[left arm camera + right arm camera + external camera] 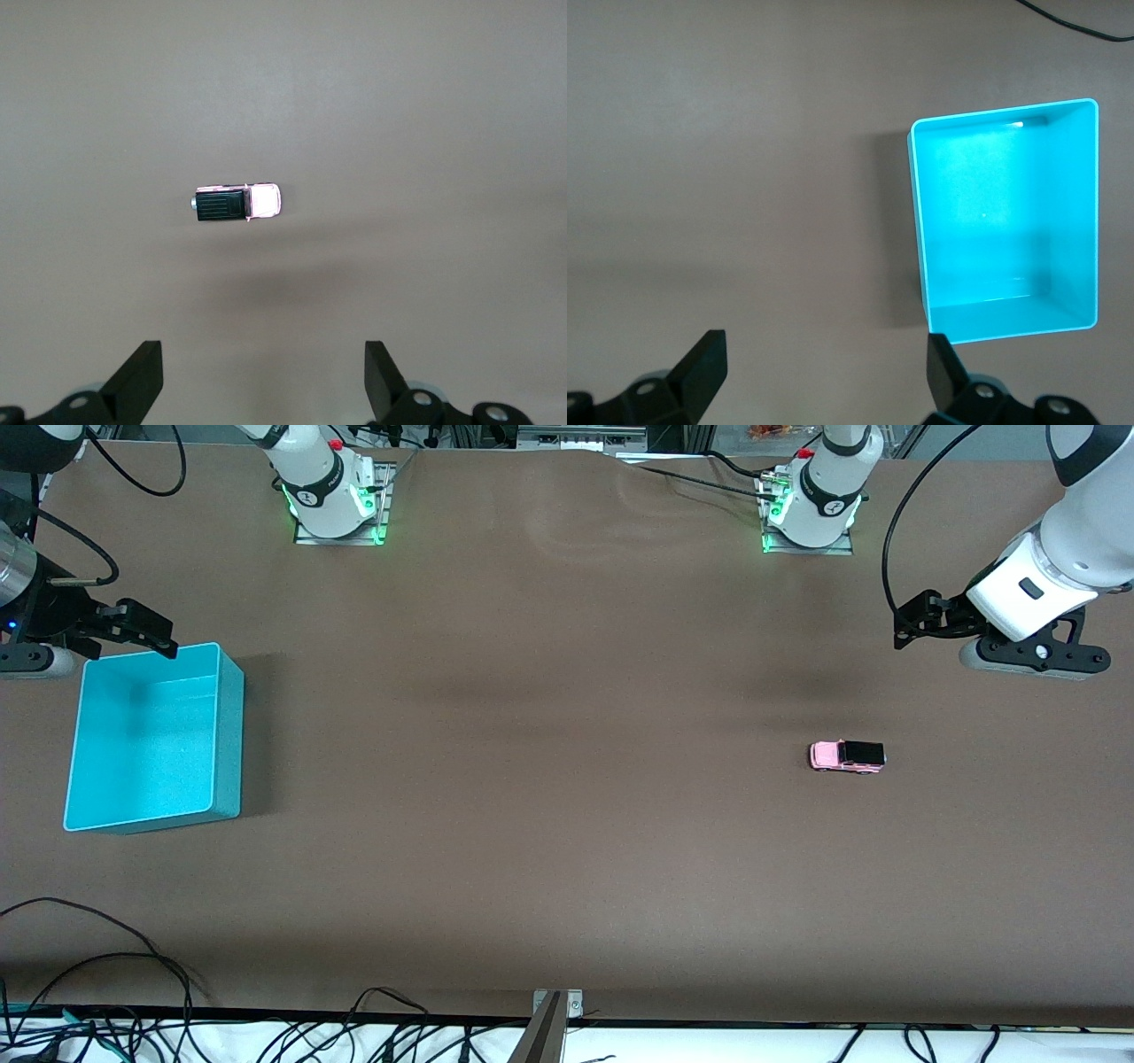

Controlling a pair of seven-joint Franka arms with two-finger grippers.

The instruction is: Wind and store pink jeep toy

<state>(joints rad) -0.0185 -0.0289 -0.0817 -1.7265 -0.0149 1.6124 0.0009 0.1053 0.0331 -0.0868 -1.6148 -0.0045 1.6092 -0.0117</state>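
Note:
The pink jeep toy (847, 755), tiny, pale pink with a black rear roof, stands on its wheels on the brown table toward the left arm's end. The left wrist view shows the jeep (237, 203) from above, well clear of my fingers. My left gripper (912, 624) hangs open over bare table, empty (263, 354). The teal bin (230, 735) sits toward the right arm's end with nothing inside. My right gripper (146, 631) hovers open over the bin's rim nearest the bases, and the right wrist view shows it empty (826, 345) beside the bin (917, 221).
Both arm bases (332, 496) (811, 505) are bolted along the table's edge farthest from the front camera. Loose black cables (133, 992) and a metal bracket (556, 1005) lie at the edge nearest that camera. Wide brown tabletop separates jeep and bin.

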